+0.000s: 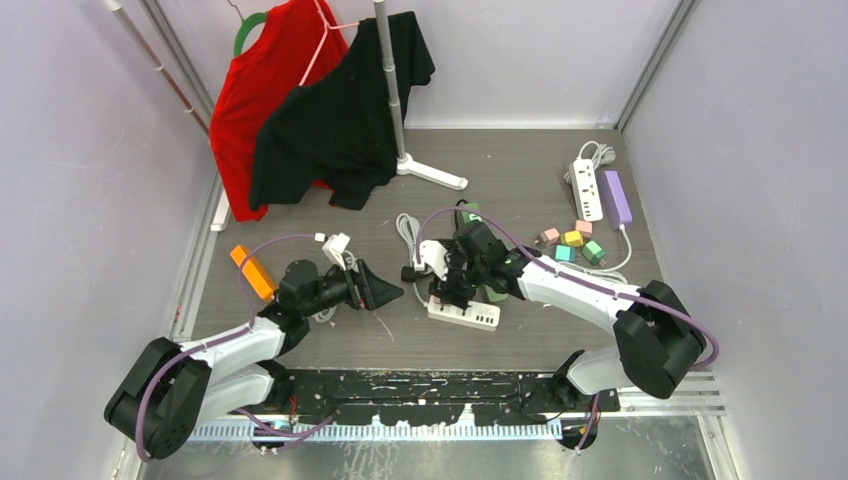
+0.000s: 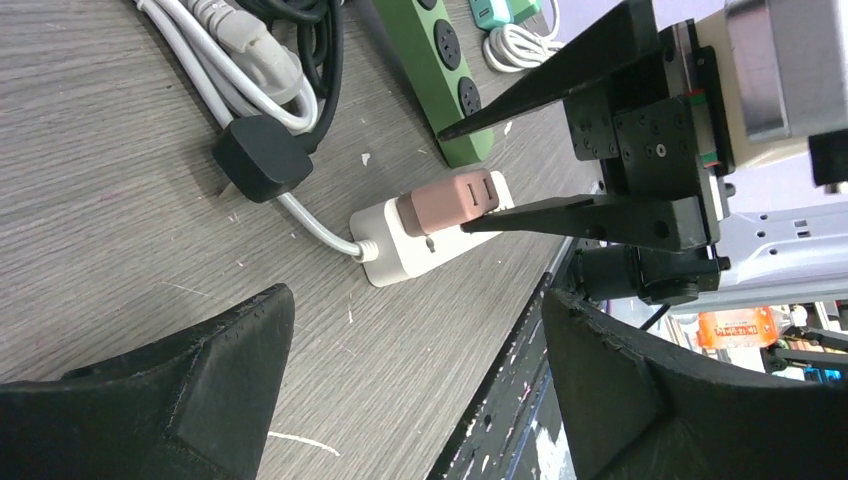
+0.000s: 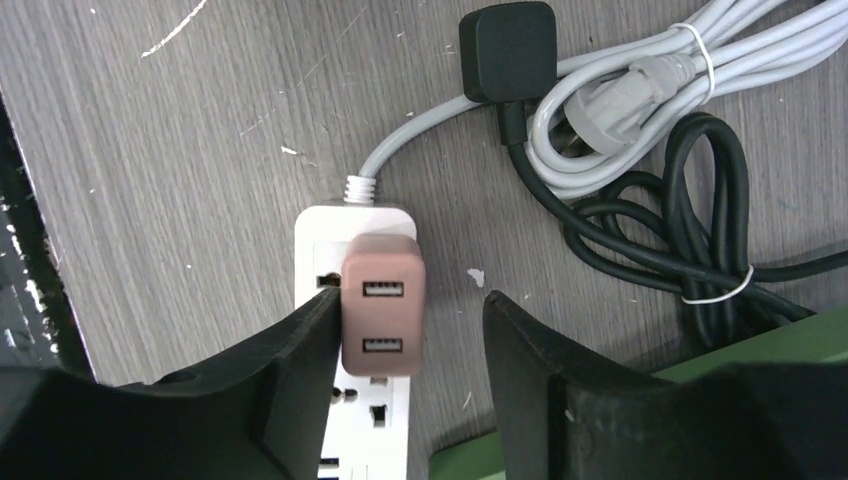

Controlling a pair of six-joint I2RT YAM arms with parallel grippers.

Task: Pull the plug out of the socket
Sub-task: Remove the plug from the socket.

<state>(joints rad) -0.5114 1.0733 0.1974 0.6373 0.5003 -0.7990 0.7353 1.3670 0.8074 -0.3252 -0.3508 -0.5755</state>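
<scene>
Two things could spoil your pull from here. Your right gripper [image 3: 408, 305] stands with jaws parted around the pink-brown plug [image 3: 382, 305]. That plug sits in the end socket of the white power strip [image 3: 325, 228], right where the strip's cord enters. One finger touches the plug's side and the other stands off with a gap, so an uneven close may shove the plug sideways rather than clamp it. Nothing pins the strip either: your left gripper [image 2: 415, 300] hangs wide open and empty off the strip's cord end, so a straight lift would likely drag the light strip up with the plug. The strip lies on a grey wood-grain table [image 1: 520, 180] flecked with scuffs. A green strip [image 2: 450, 80] lies just beside it, coiled cables [image 3: 610, 95] lie past its cord end, and shirts on a rack [image 1: 340, 120] hang well behind it.
</scene>
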